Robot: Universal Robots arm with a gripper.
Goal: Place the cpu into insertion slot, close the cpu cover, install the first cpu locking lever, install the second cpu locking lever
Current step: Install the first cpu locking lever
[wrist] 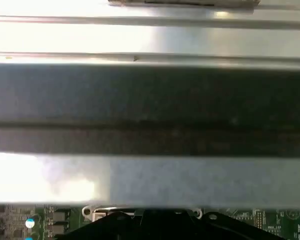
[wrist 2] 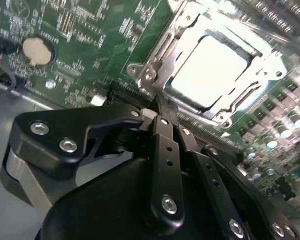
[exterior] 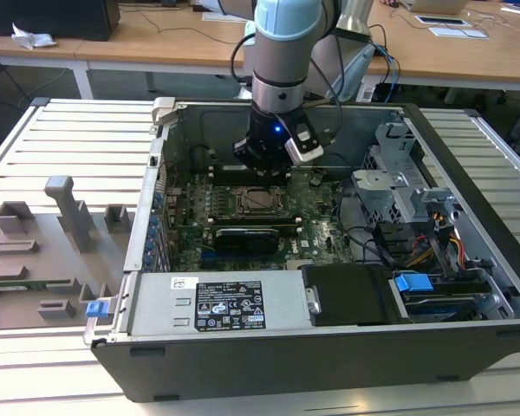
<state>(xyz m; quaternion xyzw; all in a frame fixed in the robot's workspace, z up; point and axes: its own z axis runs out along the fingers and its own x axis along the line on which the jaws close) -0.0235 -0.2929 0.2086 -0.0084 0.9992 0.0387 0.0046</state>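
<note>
the gripper is seen closest in the second wrist view, its black linkages drawn together into a narrow tip just beside the corner of the cover. the fingers appear closed together with nothing between them. the cover, a silver frame, is seen lying flat over the slot, and the cpu shows pale and bright through its window, seated inside. green board surrounds the socket, and a round coin cell is seen well apart from it.

in the exterior view the gripper is lowered into the open computer case, just above the far edge of the cover, with the cpu visible as a small grey square in the middle of the board. a grey fixture plate is seen outside the case, toward the exterior view's left. whether the locking levers are latched cannot be told.

in the first wrist view a case wall is seen close up, with a strip of board below it.
</note>
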